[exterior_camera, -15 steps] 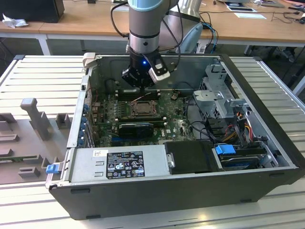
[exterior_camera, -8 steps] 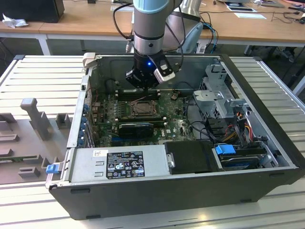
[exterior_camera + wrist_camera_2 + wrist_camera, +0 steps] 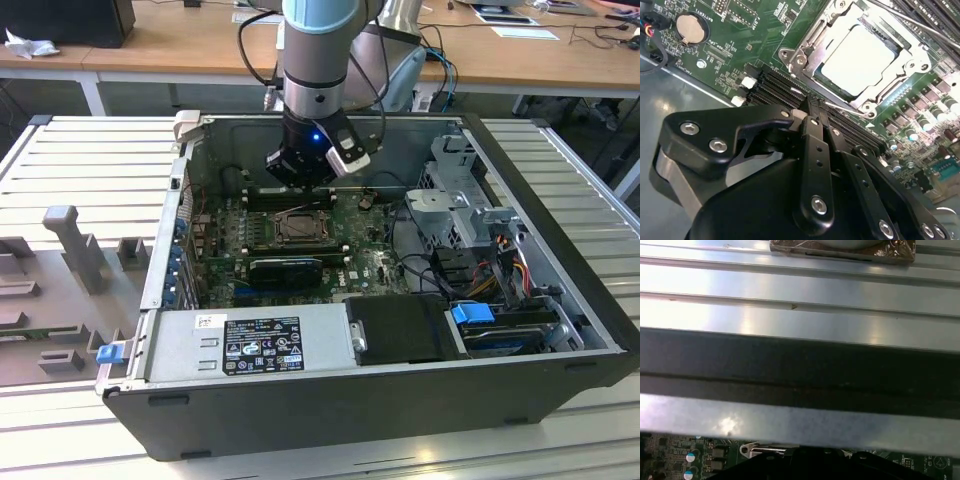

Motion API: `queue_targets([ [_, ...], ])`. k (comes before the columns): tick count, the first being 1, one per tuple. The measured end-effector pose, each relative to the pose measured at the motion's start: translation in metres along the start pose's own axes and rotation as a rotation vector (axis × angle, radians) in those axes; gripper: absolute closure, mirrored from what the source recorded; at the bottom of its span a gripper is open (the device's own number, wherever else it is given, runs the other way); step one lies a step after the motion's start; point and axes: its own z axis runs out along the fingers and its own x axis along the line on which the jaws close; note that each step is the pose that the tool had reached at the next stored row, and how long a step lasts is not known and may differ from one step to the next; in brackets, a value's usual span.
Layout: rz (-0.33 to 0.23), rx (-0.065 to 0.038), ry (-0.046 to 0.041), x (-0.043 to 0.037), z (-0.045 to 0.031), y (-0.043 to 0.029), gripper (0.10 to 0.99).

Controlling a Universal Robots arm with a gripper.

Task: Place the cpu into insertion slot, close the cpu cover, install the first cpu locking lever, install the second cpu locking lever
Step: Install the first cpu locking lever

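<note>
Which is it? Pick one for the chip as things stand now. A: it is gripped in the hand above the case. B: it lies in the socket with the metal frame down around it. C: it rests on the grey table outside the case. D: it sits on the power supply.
B: in the second wrist view the chip lies in the socket with the frame down around its edges.

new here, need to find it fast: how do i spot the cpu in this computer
Look inside the open computer case at the green board. Just beneath the gripper sits a metal frame; the cpu is the plain silvery square inside it, unlike the long black slots beside it.
</note>
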Motion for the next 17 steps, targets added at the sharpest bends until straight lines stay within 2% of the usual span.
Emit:
queue_targets([
  [10,0.0,0.001,0.0,-0.0049,0.0067,-0.0005,0.98],
  [17,0.0,0.013,0.0011,-0.0056,0.0091,-0.0007,0.98],
])
